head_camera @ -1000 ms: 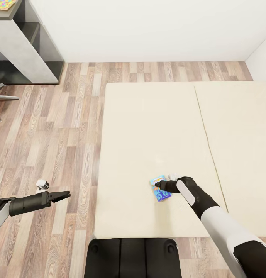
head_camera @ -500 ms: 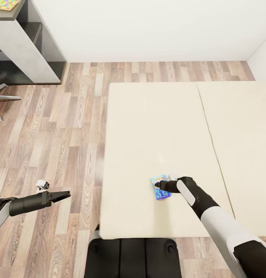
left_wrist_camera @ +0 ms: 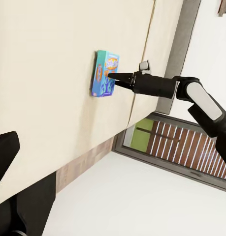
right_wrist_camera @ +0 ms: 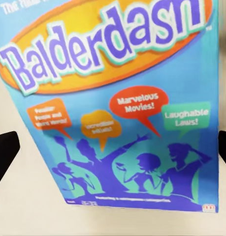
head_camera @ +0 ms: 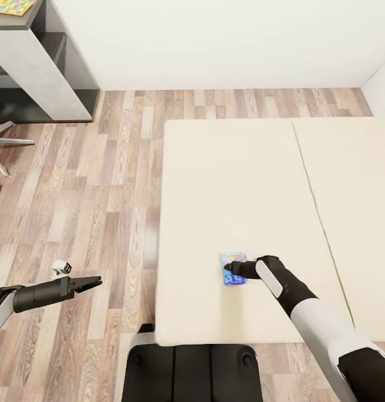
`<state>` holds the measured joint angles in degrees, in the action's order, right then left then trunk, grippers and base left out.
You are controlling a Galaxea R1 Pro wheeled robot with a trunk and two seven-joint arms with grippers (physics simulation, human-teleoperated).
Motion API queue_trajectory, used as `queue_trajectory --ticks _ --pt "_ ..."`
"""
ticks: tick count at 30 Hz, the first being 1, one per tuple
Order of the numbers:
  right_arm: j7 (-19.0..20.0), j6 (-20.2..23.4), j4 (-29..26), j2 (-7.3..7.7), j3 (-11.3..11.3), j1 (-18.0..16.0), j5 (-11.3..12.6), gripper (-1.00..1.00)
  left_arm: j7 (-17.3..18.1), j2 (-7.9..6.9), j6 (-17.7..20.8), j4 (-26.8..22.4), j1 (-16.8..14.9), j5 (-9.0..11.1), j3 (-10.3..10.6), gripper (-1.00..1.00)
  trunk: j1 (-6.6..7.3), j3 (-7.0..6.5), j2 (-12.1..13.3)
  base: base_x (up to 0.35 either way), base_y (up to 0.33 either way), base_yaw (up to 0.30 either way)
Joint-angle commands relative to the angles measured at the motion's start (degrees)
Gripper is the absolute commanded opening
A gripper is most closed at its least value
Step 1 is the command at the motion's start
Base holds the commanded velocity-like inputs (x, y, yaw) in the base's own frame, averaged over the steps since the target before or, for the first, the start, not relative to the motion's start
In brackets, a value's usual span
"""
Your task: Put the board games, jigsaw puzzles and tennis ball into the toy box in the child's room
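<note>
The blue board game [head_camera: 233,268] lies flat on the bed [head_camera: 214,184], long axis running near-to-far. The right fingers [head_camera: 230,268], spread open, hover directly over it; the left fingers [head_camera: 97,281], also open, hang over the floor, well apart.

Setting: a bedroom in a home.
Bed [head_camera: 242,184]: cream mattress, centre to 3 o'clock.
Floor [head_camera: 86,184]: wood planks, 9 o'clock.
Table [head_camera: 24,50]: grey desk, 11 o'clock.
Board game [head_camera: 233,268]: bright box on the mattress.
</note>
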<state>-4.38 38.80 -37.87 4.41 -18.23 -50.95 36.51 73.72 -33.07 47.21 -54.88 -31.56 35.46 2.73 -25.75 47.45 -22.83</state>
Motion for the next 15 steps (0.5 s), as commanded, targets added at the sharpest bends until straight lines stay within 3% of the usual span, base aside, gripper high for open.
queue_trajectory --ticks 1,6,15 --pt "-0.46 0.14 -0.10 0.08 -0.32 -0.03 0.58 1.00 0.02 -0.07 0.52 0.04 -0.04 0.39 0.22 1.00 -0.03 0.06 -0.09 0.000 0.114 0.000" --pt "-0.46 0.14 -0.10 0.08 -0.32 -0.03 0.58 1.00 0.02 -0.05 0.52 0.04 -0.07 0.40 0.21 1.00 -0.03 0.06 -0.09 0.000 0.115 0.000" --pt "-0.46 0.15 -0.10 0.07 -0.32 -0.03 0.58 1.00 0.02 -0.07 0.52 0.04 -0.08 0.37 0.19 1.00 -0.03 0.06 -0.09 0.000 0.219 0.000"
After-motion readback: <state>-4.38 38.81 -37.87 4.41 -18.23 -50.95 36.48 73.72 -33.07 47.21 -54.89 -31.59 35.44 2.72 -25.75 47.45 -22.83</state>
